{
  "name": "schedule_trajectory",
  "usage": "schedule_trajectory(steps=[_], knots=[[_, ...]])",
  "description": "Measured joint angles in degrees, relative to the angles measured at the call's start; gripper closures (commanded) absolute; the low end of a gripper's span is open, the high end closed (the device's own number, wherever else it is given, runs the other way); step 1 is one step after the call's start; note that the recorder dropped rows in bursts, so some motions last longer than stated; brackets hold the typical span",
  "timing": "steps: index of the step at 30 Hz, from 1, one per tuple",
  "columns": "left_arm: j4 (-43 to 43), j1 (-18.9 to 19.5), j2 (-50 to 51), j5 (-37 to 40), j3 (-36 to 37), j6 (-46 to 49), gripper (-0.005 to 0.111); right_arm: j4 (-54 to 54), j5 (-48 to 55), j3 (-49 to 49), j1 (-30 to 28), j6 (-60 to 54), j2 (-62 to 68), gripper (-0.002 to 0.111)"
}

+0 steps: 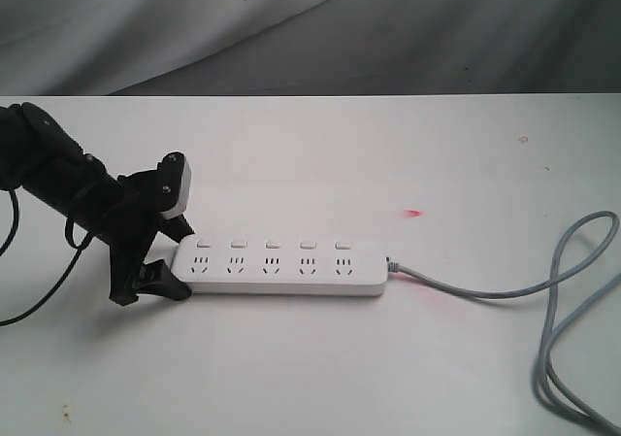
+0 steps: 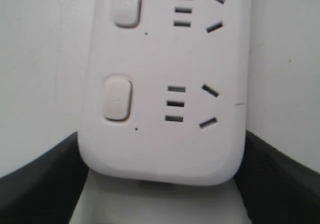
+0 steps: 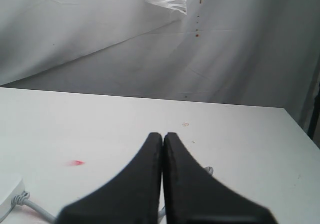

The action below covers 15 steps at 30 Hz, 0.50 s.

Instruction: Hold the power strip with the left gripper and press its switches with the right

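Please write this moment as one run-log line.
left gripper: jaws astride power strip end, grip unclear | right gripper: shut, off the power strip | switches: untouched

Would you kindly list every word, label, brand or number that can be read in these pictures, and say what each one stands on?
None can be read.
The power strip shows only plain buttons and socket slots, no print.
The table bears a red smudge, no letters.
A tiny reddish mark on it is too small to read.
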Motion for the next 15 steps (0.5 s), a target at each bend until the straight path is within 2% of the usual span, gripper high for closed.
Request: schedule_trajectory(steps=[15], knots=[[-0.3,0.0,0.0,-0.9,0.0,0.0,0.044,0.0,0.0,0.0,0.0,0.0,0.0,0.108]])
